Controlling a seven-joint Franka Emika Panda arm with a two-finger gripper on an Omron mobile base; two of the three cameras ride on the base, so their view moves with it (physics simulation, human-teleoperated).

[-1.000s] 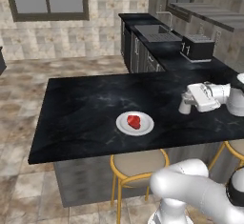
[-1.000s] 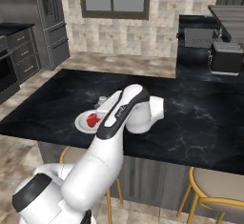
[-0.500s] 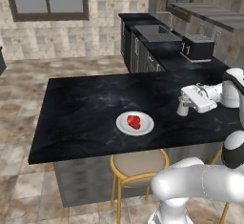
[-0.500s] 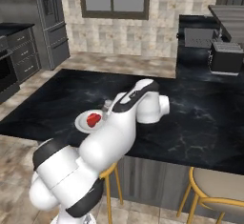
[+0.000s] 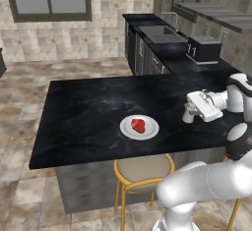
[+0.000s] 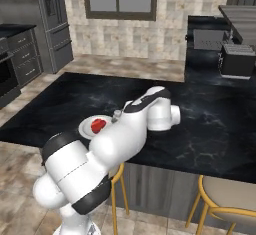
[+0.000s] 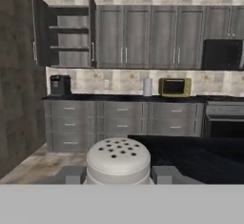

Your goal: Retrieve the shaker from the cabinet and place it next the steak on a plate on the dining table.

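Observation:
My gripper (image 5: 189, 112) is shut on the shaker (image 5: 187, 115), a small whitish-grey cylinder held upright low over the black dining table (image 5: 88, 112). Whether its base touches the stone I cannot tell. The white plate (image 5: 139, 127) with the red steak (image 5: 139, 125) lies a hand's width to its left. In the right base view the plate (image 6: 88, 128) and steak (image 6: 98, 124) lie left of my arm, and the shaker's cap (image 6: 118, 113) peeks out beside it. In the hand view the perforated cap (image 7: 118, 157) sits between my fingertips (image 7: 71, 174). The cabinet (image 7: 66, 49) stands open across the room.
A yellow-legged stool (image 5: 143, 168) is tucked under the table edge below the plate, another (image 6: 230, 195) at the right. A counter with a sink and a toaster (image 5: 204, 48) runs behind the table. Far counter holds a coffee machine (image 7: 60, 85).
The hand has carried the shaker a little left toward the plate and lower over the table. The arm's elbow has swung round. The jaws have stayed shut on the shaker.

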